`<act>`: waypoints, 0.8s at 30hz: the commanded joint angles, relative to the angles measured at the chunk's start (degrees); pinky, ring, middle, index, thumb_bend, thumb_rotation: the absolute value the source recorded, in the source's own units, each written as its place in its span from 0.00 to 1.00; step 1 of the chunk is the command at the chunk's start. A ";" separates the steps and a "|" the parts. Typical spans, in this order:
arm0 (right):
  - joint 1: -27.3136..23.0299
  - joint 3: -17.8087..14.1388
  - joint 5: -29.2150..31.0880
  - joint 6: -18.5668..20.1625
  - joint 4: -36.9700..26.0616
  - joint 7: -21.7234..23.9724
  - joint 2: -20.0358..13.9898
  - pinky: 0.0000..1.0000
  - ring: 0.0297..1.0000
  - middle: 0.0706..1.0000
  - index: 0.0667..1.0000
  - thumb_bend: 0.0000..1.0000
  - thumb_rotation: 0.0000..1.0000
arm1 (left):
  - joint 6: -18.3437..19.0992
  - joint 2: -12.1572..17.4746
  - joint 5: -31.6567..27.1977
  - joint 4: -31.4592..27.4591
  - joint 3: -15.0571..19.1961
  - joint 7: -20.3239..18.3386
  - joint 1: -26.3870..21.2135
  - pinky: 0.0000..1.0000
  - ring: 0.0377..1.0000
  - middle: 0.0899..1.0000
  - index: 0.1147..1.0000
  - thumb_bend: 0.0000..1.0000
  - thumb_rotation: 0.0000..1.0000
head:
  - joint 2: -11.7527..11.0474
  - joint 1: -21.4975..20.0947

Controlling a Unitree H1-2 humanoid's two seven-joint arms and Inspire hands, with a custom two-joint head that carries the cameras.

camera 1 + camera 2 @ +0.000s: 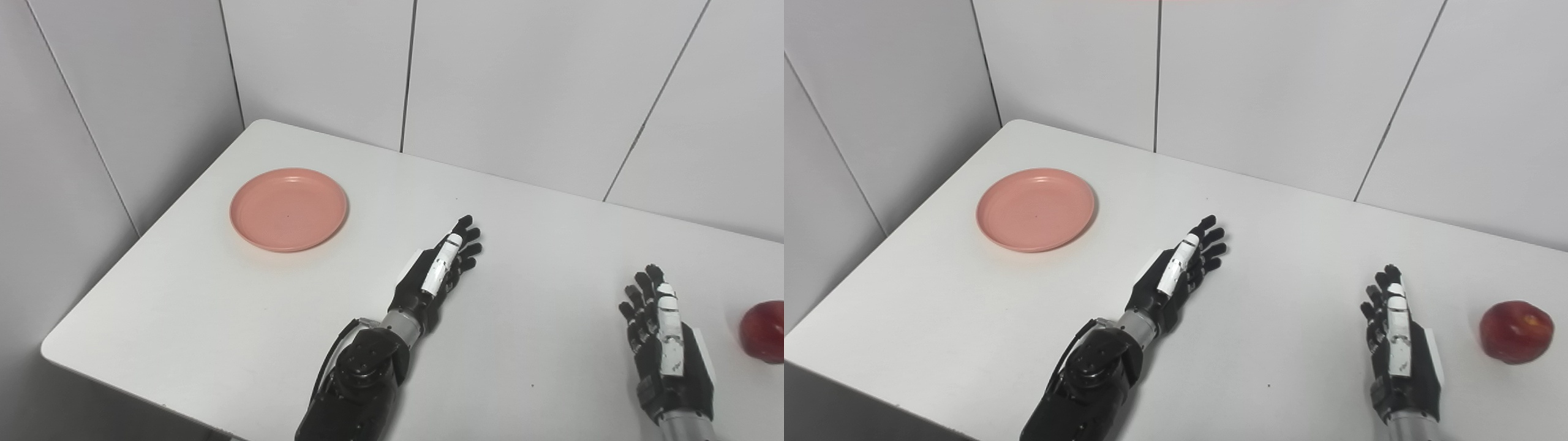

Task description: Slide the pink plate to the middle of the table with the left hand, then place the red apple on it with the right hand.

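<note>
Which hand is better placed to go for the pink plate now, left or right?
Left. The left hand lies open mid-table, nearer the pink plate at far left. The right hand rests open by the red apple, across the table.

white table [257,318], rounded corners, grey panelled wall [520,73] behind
</note>
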 commanded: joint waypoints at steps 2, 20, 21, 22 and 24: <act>-1.36 -0.22 0.44 -2.04 -1.81 0.13 0.13 1.00 1.00 1.00 1.00 0.16 1.00 | 0.73 0.11 -0.49 -0.80 0.43 -0.61 -1.35 0.97 0.95 0.96 0.95 0.38 1.00 | -0.06 0.25; -1.73 0.17 -0.95 -3.93 -0.20 -0.30 1.04 1.00 1.00 1.00 1.00 0.15 1.00 | 6.12 3.40 -2.27 -11.02 3.37 -0.91 -4.38 0.93 0.92 0.94 0.93 0.39 1.00 | -1.29 0.87; -1.75 0.20 -1.01 -4.01 -0.15 -0.31 1.14 1.00 1.00 1.00 1.00 0.15 1.00 | 7.10 3.72 -2.77 -12.48 3.99 -0.68 -5.09 0.92 0.92 0.93 0.92 0.38 1.00 | -1.43 1.00; -1.76 0.15 -0.82 -3.90 -0.19 -0.24 1.25 1.00 1.00 1.00 1.00 0.15 1.00 | 8.01 4.02 -3.07 -13.66 4.46 -0.56 -5.66 0.92 0.92 0.93 0.92 0.38 1.00 | -1.43 1.00; -1.77 0.11 -0.65 -3.68 -0.24 -0.19 1.34 1.00 1.00 1.00 1.00 0.14 1.00 | 9.13 4.36 -3.15 -14.85 4.95 -0.53 -6.25 0.91 0.91 0.92 0.91 0.38 1.00 | -1.56 1.16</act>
